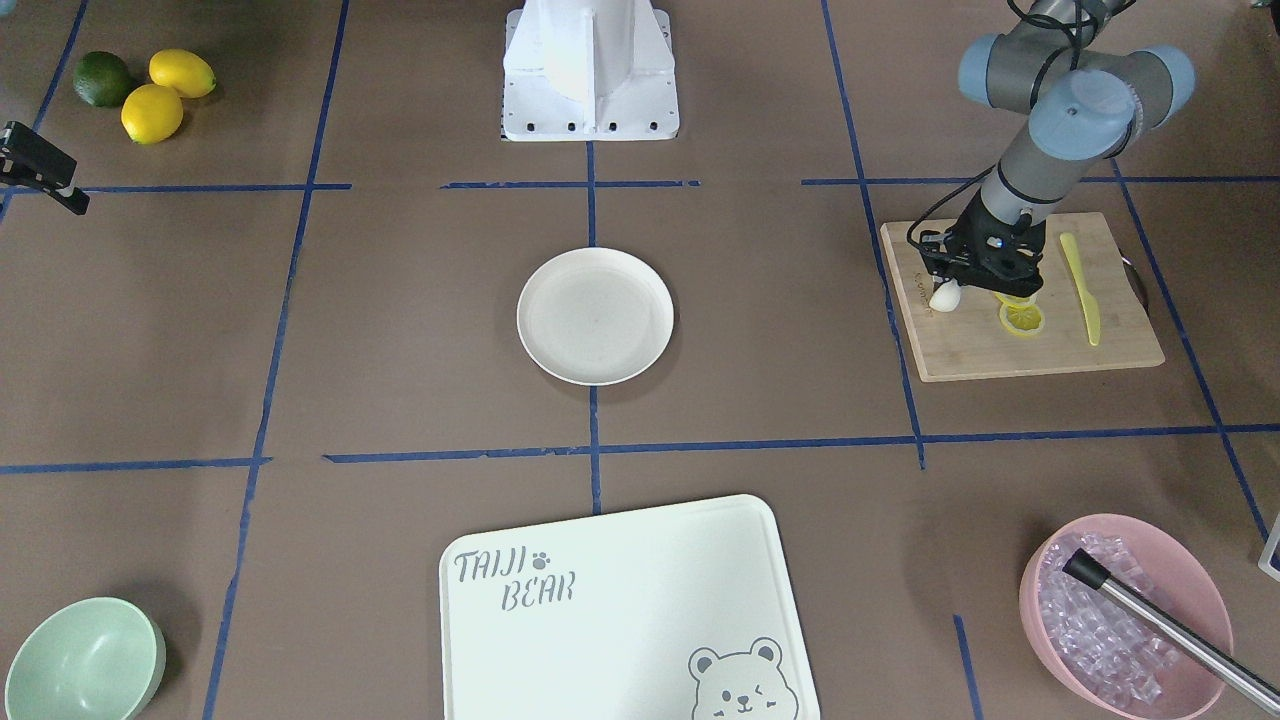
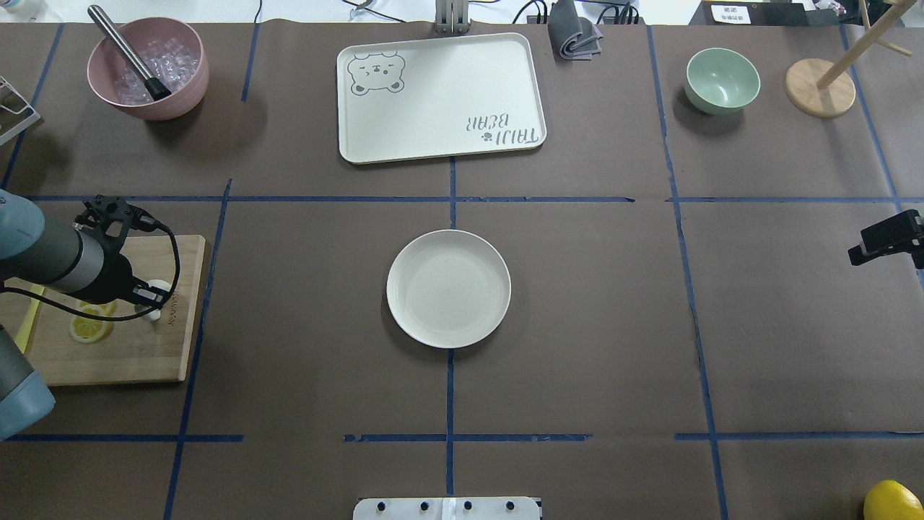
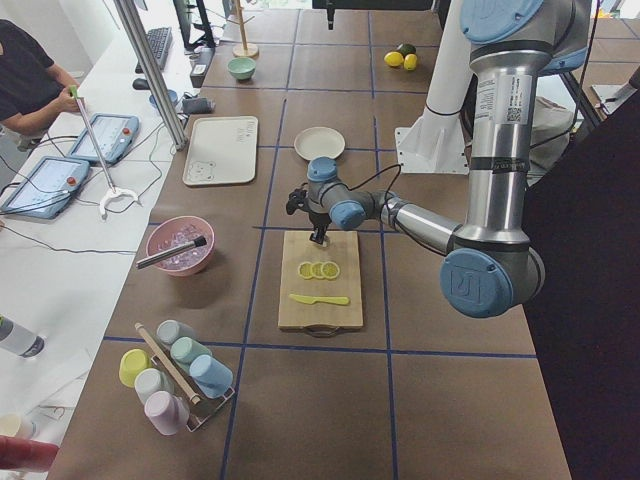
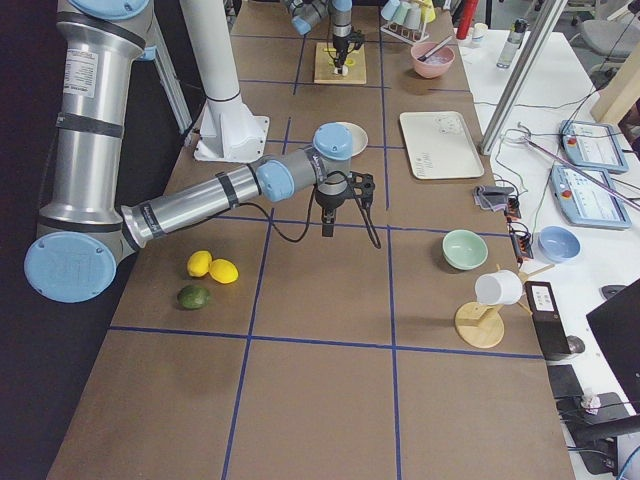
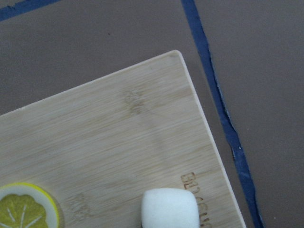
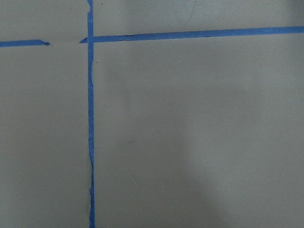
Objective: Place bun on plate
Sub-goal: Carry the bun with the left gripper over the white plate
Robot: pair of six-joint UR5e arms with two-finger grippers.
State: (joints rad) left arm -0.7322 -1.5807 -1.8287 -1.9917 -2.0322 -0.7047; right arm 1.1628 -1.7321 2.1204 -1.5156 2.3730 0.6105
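Observation:
The bun [image 1: 945,297], a small white lump, rests on the bamboo cutting board [image 1: 1000,355] near its corner. My left gripper [image 1: 952,283] hovers low right over it. The left wrist view shows the bun [image 5: 168,209] at the bottom edge with no fingers in frame, so I cannot tell whether the jaws are open or closed on it. The round cream plate [image 1: 595,316] sits bare at the table's middle, well away from the board. My right gripper [image 1: 45,168] hangs open over bare table at the far side, holding nothing.
Lemon slices [image 1: 1022,318] and a yellow knife [image 1: 1082,290] share the board. The bear-print tray [image 1: 620,600], a mint bowl [image 1: 85,660], a pink bowl of ice [image 1: 1130,620] and whole citrus [image 1: 150,90] ring the table. The robot base [image 1: 590,70] stands behind the plate.

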